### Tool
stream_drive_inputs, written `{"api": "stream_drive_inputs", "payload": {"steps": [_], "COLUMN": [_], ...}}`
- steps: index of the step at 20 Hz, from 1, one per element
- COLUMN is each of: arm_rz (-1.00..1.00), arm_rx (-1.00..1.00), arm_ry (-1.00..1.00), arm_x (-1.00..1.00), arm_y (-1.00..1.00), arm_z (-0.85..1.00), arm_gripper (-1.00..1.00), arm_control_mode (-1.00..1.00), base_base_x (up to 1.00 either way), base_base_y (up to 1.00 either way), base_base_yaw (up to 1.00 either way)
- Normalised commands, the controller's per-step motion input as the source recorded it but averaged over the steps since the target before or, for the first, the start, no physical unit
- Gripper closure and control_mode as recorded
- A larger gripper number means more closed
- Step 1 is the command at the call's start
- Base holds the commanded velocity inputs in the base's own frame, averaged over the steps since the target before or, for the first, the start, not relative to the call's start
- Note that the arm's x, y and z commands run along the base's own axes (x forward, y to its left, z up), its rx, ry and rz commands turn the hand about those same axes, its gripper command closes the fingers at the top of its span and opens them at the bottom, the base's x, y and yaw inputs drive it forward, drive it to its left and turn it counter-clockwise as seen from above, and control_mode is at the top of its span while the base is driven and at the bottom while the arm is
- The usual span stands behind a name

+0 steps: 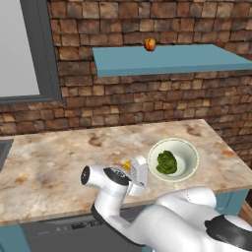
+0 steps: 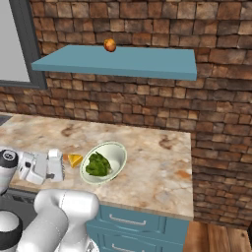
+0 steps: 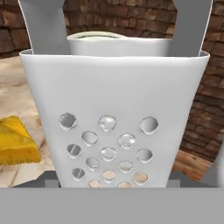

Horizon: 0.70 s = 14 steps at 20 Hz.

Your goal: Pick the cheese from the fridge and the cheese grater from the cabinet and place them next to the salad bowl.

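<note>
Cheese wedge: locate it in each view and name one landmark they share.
Left base view: the cheese peeks out left of the salad bowl.
Right base view: cheese left of the bowl.
Hand view: cheese at left edge.
Shared landmark: the salad bowl.

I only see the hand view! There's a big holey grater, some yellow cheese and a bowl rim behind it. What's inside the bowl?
Observer: Green salad sits in the bowl.
Operator: Is the grater up in the air?
Observer: No, the grater looks to stand upright on the counter, left of the bowl.
Operator: Anything higher up?
Observer: A blue shelf hangs on the brick wall, with a small orange fruit on it.
</note>
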Motion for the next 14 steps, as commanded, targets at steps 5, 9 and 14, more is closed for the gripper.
{"api": "stream_drive_inputs", "payload": {"steps": [5,9,14], "arm_rz": [0.00,0.00,0.00], "arm_rx": [0.00,0.00,0.00], "arm_ry": [0.00,0.00,0.00], "arm_x": [0.18,0.19,0.16], "arm_y": [-0.01,-0.04,-0.07], "arm_z": [-0.21,-0.20,-0.21], "arm_gripper": [1.00,1.00,1.00], "arm_control_mode": [-1.00,-1.00,-1.00], "base_base_x": [0.00,0.00,0.00], "base_base_y": [0.00,0.00,0.00], "base_base_yaw": [0.00,0.00,0.00]}}
